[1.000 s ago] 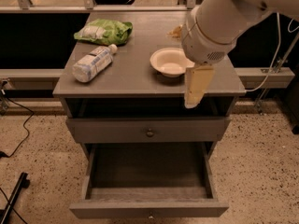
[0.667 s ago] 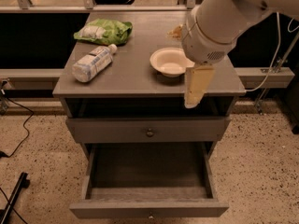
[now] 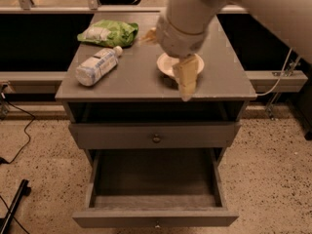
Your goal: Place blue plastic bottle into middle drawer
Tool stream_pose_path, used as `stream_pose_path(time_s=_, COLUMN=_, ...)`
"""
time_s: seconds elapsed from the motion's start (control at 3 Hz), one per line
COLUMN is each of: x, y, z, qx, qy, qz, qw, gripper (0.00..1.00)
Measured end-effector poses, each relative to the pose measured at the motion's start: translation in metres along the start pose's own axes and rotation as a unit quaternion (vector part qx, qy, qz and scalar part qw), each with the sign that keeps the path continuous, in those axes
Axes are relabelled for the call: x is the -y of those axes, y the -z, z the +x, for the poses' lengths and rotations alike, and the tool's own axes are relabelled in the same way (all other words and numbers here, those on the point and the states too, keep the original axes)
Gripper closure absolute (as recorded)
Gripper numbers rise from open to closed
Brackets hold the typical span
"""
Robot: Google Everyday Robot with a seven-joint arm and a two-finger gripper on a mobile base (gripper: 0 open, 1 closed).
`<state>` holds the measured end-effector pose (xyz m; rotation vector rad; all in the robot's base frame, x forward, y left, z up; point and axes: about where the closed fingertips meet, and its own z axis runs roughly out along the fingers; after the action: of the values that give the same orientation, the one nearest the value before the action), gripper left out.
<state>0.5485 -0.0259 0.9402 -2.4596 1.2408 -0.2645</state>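
The small clear plastic water bottle with the pale blue-white label (image 3: pixel 97 66) lies on its side on the left part of the grey wooden cabinet top (image 3: pixel 136 79). Its white cap points toward the back, close to the green crinkly bag (image 3: pixel 110 32) that sits just behind it. On the right half of the top stands a shallow white round bowl (image 3: pixel 168 62), well apart from the bottle.

From where I stand, the robot's thick pale arm (image 3: pixel 187 18) comes down from the upper right, and its cream-coloured gripper (image 3: pixel 185 89) hangs pointing downward in front of the bowl, hiding part of it. Its tip is near the front edge of the cabinet top. I cannot tell whether the gripper is open or closed, and I see nothing in it; it is nowhere near the bottle.

Below the top, a grey drawer with a small round knob (image 3: pixel 156 139) sits partly open. Under that, the wide shallow grey wooden drawer (image 3: pixel 117 217) is pulled well out, its inside bare. A dark cable (image 3: pixel 22 130) trails over the speckled floor (image 3: pixel 273 179) at the left.
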Motion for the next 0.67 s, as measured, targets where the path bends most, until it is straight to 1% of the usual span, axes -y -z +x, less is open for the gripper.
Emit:
stream_pose_path(time_s=0.33, x=0.031, y=-0.022, z=-0.013, qx=-0.016, qy=0.128, qz=-0.026, qw=0.9914, gripper=0.00)
stream_pose_path(time_s=0.67, x=0.060, y=-0.038, z=-0.024, qx=-0.018, qy=0.202, qz=-0.036, qw=0.9785, gripper=0.00)
